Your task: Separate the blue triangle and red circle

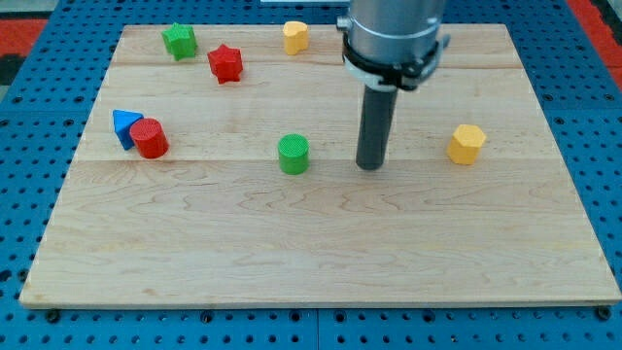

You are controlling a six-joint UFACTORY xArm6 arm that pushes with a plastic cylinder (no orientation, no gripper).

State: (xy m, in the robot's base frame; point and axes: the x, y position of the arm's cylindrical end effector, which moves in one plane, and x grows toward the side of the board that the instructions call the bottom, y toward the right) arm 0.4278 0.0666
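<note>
The blue triangle [122, 124] sits at the board's left side, touching the red circle [151, 138], which lies just to its lower right. My tip [370, 166] rests on the board near the centre, far to the right of both blocks. It stands a little right of a green circle [293, 154].
A green star [180, 41] and a red star [225, 63] lie at the upper left. A yellow block [295, 37] sits at the top centre and a yellow hexagon [466, 144] at the right. The wooden board [321, 262] lies on a blue perforated table.
</note>
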